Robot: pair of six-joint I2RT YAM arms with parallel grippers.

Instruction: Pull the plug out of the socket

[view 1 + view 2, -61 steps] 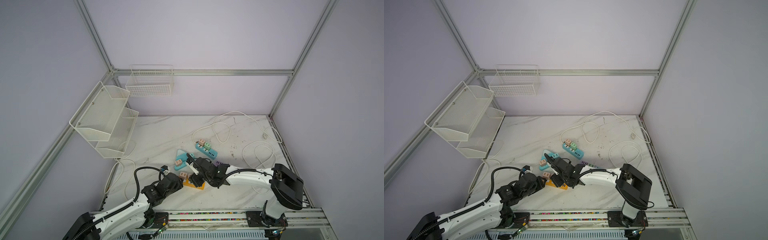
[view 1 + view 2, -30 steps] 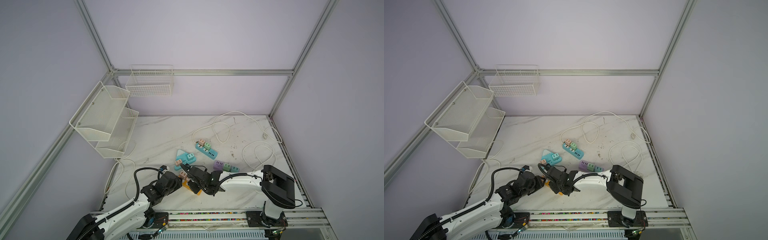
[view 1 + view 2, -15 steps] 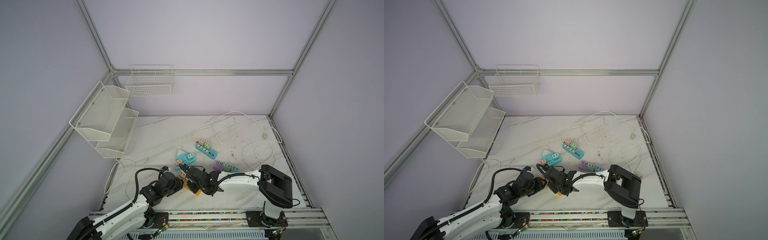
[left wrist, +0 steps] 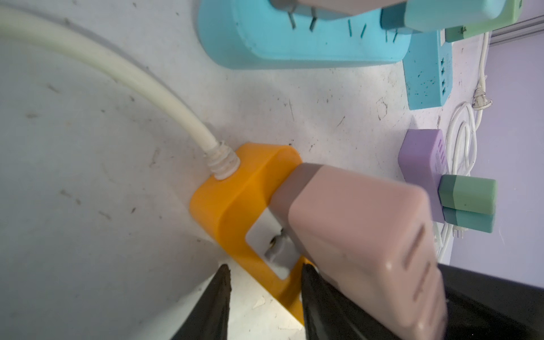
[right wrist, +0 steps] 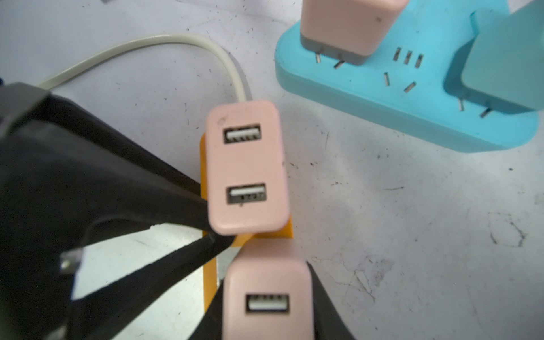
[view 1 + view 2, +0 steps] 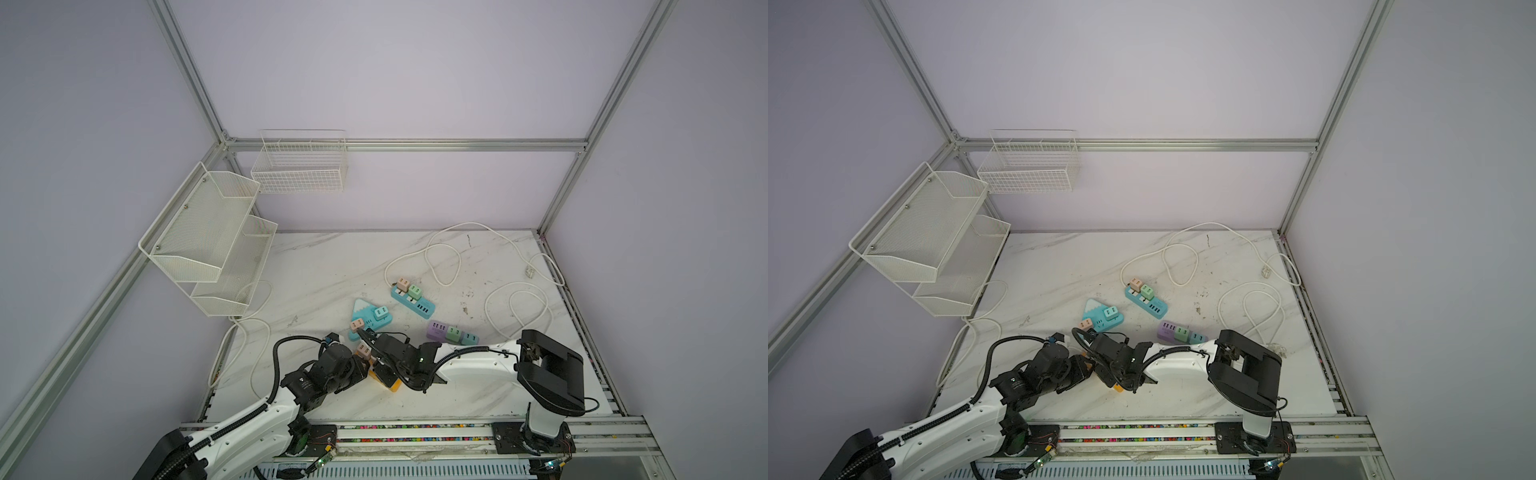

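The orange socket [image 4: 235,200] lies near the table's front edge, seen in a top view as an orange corner [image 6: 392,386], with a white cable [image 4: 153,85] running from it. Two pink plugs stand over it. My right gripper [image 5: 266,282] is shut on the nearer pink plug [image 5: 265,323]. The other pink plug [image 5: 245,167] stands free at the cable end and also shows in a top view [image 6: 363,350]. My left gripper [image 4: 265,268] is part open over the socket's orange rim, its fingers [image 5: 176,191] reaching in beside the free plug. A metal prong [image 4: 276,247] shows over the socket's pale face.
Just behind lie a teal triangular strip [image 6: 365,318], a blue strip [image 6: 415,301] and a purple strip [image 6: 436,331], each carrying plugs. White cables [image 6: 515,307] loop at the right. Wire racks [image 6: 208,237] and a basket [image 6: 299,166] hang on the left and back walls.
The right arm has shifted a little over the orange socket, uncovering the purple strip, and its jaws have closed on the pink plug. The left arm has barely moved.
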